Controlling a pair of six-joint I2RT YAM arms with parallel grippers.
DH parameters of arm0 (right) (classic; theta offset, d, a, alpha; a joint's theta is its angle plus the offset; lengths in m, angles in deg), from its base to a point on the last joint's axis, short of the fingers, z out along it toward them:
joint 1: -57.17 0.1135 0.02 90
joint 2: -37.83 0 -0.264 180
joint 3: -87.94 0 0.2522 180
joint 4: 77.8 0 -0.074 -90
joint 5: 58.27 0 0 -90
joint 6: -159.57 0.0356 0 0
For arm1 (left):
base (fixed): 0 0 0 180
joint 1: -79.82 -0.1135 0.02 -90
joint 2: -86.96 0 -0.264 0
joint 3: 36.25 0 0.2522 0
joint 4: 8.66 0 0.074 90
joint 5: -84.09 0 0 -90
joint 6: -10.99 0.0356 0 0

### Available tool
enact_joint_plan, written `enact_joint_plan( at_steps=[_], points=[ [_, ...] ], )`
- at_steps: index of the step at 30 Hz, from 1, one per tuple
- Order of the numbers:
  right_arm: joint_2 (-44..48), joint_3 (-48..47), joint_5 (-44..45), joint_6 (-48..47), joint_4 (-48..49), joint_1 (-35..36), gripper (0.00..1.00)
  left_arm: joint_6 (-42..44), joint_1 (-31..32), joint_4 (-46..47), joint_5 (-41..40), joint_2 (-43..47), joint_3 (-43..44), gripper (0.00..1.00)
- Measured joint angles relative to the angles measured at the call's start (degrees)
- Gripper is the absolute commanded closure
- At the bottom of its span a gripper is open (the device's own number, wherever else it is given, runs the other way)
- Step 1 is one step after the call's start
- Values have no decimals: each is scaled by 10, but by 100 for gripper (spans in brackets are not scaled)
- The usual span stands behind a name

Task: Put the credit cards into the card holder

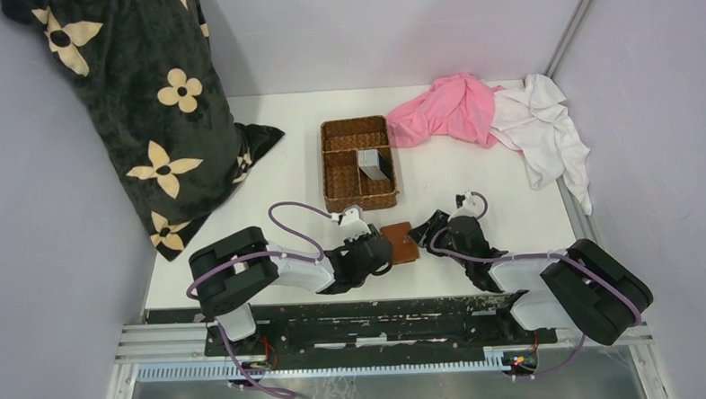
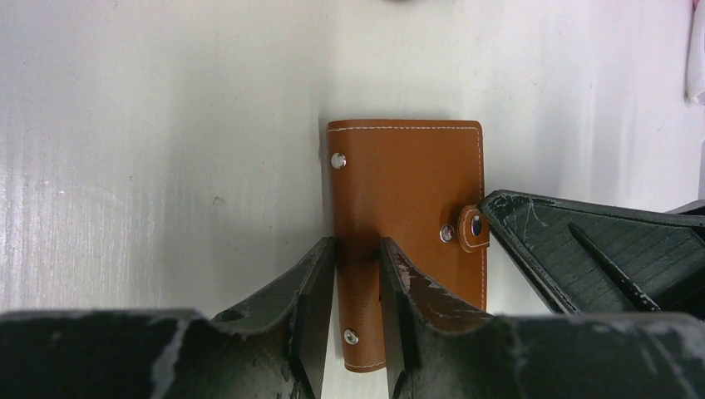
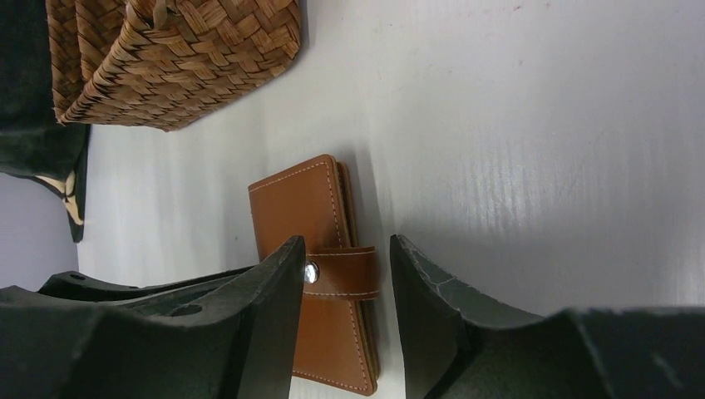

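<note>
Two pincers meet at the card holder, which lies shut and flat on the table at the centre of the top view, just below the wicker basket. The credit cards stand in the compartment at the right of that basket, apart from the holder.

The left pincer is partly spread, its tips straddling a strip of leather by the riveted edge. Whether it bears down I cannot tell. The right pincer is spread about the snap tab and grips nothing.

The step, as I judge it, is opening the holder. Pin the riveted edge firmly and close on the tab's loose end alone. Then peel slowly up and away, so the holder neither slides nor lifts.
</note>
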Motion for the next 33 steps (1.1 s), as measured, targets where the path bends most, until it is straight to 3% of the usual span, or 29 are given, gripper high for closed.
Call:
enact_joint_plan(
  at_steps=[11, 22, 33],
  points=[
    [3, 18, -13, 14, 24, -5, 52, 0, 0, 0, 0, -2, 2, 65],
    [71, 31, 2, 19, -38, -9, 54, 0, -4, 9, 9, -7, 2, 66],
    [-34, 19, -20, 31, 67, -9, 57, 0, -4, 12, 9, -10, 5, 66]
  ],
)
